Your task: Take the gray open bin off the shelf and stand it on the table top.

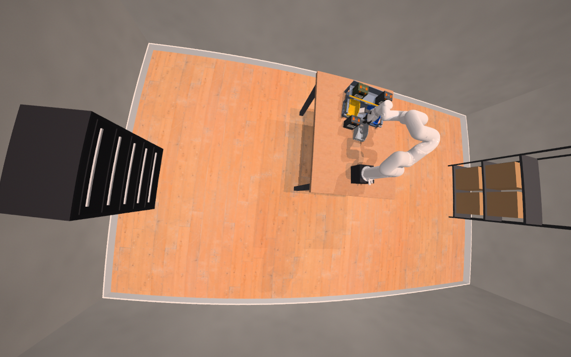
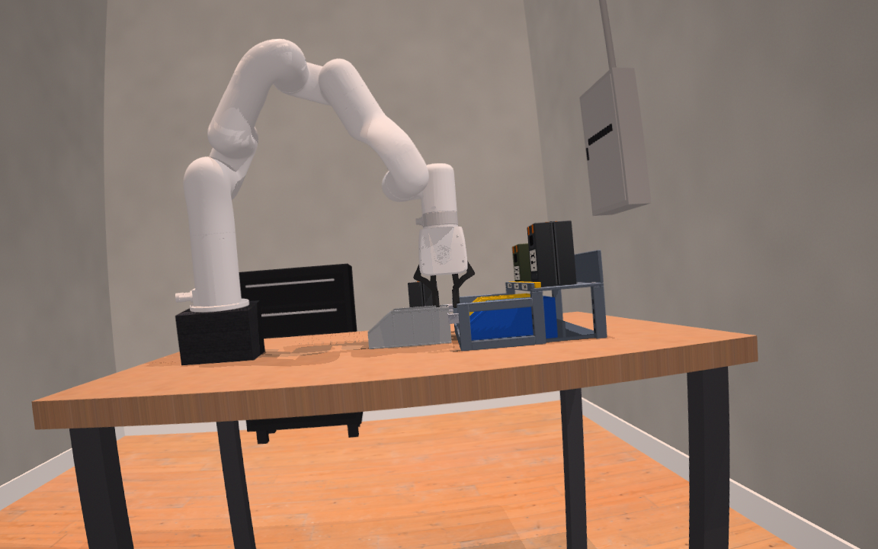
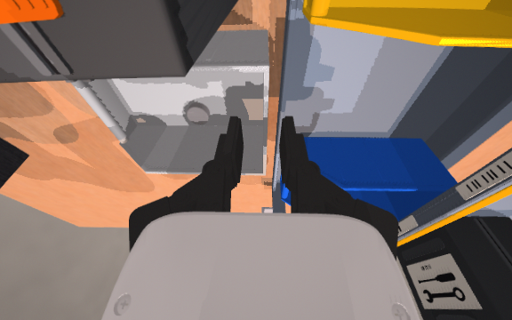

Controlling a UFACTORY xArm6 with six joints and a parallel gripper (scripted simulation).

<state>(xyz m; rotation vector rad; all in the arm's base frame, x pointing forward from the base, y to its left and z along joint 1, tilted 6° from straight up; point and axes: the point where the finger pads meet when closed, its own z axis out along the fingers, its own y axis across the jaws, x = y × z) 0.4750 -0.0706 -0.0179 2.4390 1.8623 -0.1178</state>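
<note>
The gray open bin (image 2: 411,326) stands on its base on the table top, just left of the shelf (image 2: 530,310), its sloped open front facing the arm's base. In the wrist view the gray bin (image 3: 194,129) shows small gray parts (image 3: 197,112) inside. My gripper (image 2: 443,290) hangs straight down over the bin's rear wall, next to the shelf post. In the wrist view the fingers stand a little apart on either side of that wall, with gaps showing, and hold nothing. The bin also shows in the overhead view (image 1: 359,132).
A blue bin (image 2: 507,320) sits on the shelf's lower level and a yellow bin (image 2: 490,298) beside it. Black boxes (image 2: 549,252) stand on the shelf top. The arm's black base (image 2: 218,333) is at the table's left. A black box (image 3: 105,36) hangs close over the gray bin.
</note>
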